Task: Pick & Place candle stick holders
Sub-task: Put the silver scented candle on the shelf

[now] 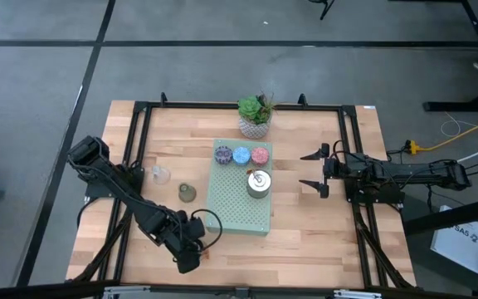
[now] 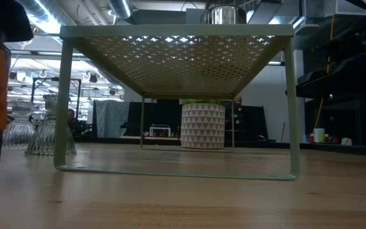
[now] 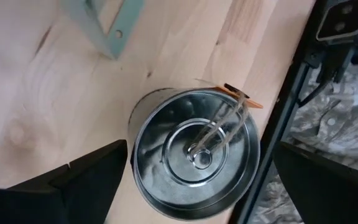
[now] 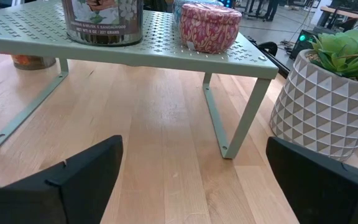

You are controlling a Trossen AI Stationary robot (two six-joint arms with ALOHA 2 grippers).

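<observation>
A: Four holders sit on my green rack (image 1: 222,212) at frame centre: purple (image 1: 223,154), blue (image 1: 241,154), pink (image 1: 260,154), and a silver tin (image 1: 258,183).

B: Claws?

A: My left claw (image 1: 191,253), lower left, hangs released over a second silver tin (image 3: 194,162) on the surface (image 1: 322,241). My right claw (image 1: 311,170), right of the rack, is released too.
</observation>
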